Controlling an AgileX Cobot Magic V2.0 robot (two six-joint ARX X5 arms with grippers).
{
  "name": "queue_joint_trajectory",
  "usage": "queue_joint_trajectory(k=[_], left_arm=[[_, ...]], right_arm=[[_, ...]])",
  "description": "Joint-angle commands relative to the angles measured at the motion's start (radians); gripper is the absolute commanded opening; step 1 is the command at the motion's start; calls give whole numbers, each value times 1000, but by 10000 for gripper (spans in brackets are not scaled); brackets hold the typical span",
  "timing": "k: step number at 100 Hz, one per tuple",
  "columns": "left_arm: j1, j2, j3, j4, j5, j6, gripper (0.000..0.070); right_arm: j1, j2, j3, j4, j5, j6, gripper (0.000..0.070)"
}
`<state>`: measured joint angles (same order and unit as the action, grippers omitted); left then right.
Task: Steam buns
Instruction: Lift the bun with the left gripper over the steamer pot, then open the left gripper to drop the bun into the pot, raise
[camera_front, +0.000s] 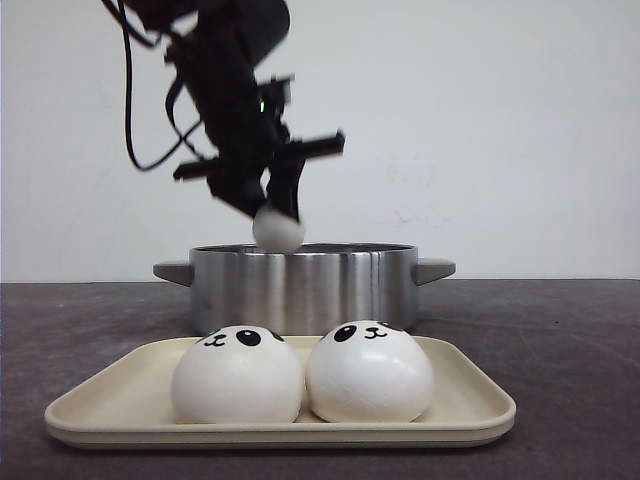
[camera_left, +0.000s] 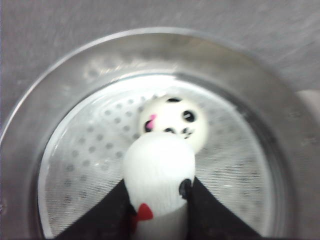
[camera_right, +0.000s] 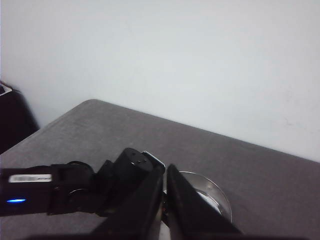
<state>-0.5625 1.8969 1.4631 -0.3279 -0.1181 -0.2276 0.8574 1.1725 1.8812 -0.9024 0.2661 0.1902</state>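
Note:
My left gripper (camera_front: 272, 212) is shut on a white bun (camera_front: 278, 230) and holds it just above the rim of a steel pot (camera_front: 300, 285). In the left wrist view the held bun (camera_left: 159, 170) sits between the black fingers (camera_left: 210, 215), over the pot's perforated steamer plate (camera_left: 90, 165). A second bun (camera_left: 175, 121) with a panda face lies on that plate. Two more panda buns (camera_front: 237, 375) (camera_front: 370, 372) sit side by side on a cream tray (camera_front: 120, 405) in front of the pot. My right gripper (camera_right: 165, 172) is shut and empty, high above the table.
The pot has two side handles (camera_front: 435, 270). The right wrist view looks down on the left arm (camera_right: 75, 192) and part of the pot (camera_right: 215, 197). The table (camera_front: 560, 340) is dark grey, with a white wall behind it.

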Motion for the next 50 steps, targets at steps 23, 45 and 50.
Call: queue_joint_trajectory(k=[23,45,50], left_arm=[[28,70,19,51,-10,7,186],[47,76,19,60,-9,6,514],[49,76,19,59,-9,6,563]], right_arm=[[12,11,17,-31,4,5,6],[12,11,17,-36,4,14,6],[12,11,17,-37,4,17,6]])
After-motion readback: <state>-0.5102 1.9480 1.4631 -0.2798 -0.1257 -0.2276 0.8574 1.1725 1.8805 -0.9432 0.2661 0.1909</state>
